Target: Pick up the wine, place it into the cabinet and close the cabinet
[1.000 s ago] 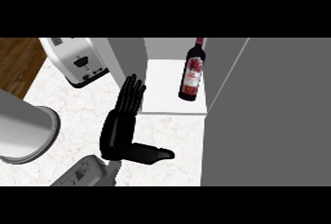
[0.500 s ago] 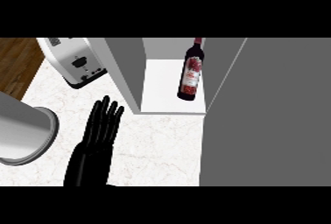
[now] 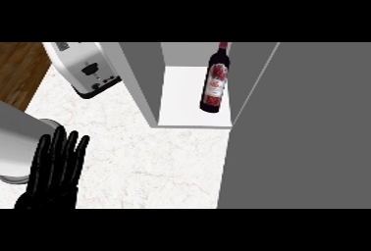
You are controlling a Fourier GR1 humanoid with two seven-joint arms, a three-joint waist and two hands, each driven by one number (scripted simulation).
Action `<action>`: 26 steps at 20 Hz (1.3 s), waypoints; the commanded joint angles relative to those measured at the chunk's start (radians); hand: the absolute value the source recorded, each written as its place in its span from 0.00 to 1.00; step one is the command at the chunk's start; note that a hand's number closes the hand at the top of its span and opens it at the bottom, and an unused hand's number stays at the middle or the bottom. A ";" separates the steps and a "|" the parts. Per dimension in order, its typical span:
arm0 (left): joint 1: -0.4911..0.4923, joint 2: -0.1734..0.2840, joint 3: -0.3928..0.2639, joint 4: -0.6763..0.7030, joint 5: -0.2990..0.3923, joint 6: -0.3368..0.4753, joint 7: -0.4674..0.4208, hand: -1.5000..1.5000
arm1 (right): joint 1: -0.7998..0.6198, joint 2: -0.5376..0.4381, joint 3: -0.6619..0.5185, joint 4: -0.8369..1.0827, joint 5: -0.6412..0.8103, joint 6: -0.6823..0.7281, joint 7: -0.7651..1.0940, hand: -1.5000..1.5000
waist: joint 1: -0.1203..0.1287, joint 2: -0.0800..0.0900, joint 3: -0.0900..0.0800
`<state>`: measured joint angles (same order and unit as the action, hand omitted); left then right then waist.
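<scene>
A dark wine bottle (image 3: 215, 83) with a red label stands upright inside the open cabinet (image 3: 142, 78), on its white shelf floor (image 3: 181, 105), toward the right side. The cabinet's grey door (image 3: 304, 127) fills the right of the view, its edge running from beside the bottle down to the counter. My left hand (image 3: 54, 171) lies low at the lower left over the marble counter (image 3: 159, 162), fingers straight and pointing up, well away from the bottle and holding nothing. My right hand does not show.
A white toaster (image 3: 85, 68) sits at the upper left beside the cabinet's left wall. A large grey round vessel (image 3: 14, 142) stands at the left edge, just beside my left hand. Wooden floor shows beyond the counter's left edge.
My left hand has drawn back from beside the cabinet's left wall, down and to the left, to the lower left corner. The bottle has not moved, but the door's lower edge has shifted slightly left.
</scene>
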<state>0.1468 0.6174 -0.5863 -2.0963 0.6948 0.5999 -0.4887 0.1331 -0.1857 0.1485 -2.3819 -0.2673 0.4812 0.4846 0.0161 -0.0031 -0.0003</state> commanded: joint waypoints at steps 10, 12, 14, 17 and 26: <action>0.412 0.144 0.321 -0.085 0.168 -0.311 -0.148 0.00 | -0.018 0.159 0.448 -0.123 0.182 -0.167 0.205 1.00 | 0.003 -0.006 -0.003; 0.472 0.167 0.350 -0.114 0.166 -0.338 -0.157 0.00 | -0.109 0.183 0.510 -0.098 0.244 -0.231 0.223 1.00 | 0.010 -0.007 -0.003; 0.424 0.175 0.429 -0.098 0.218 -0.335 -0.104 0.00 | -0.213 0.184 0.584 -0.014 0.315 -0.316 0.201 1.00 | 0.002 -0.002 -0.002; 0.546 0.201 0.521 -0.107 0.258 -0.458 -0.149 0.00 | -0.299 0.185 0.654 0.047 0.408 -0.400 0.199 1.00 | 0.018 -0.007 -0.002; 0.665 0.203 0.671 -0.090 0.310 -0.669 -0.146 0.00 | -0.693 0.186 0.594 0.349 0.373 -0.675 0.207 1.00 | 0.029 -0.001 -0.001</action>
<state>0.7489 0.8126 0.0073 -2.1865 0.9655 0.0262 -0.6387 -0.4252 -0.0020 0.7725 -2.1477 0.1166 -0.0973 0.6984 0.0370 -0.0049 -0.0018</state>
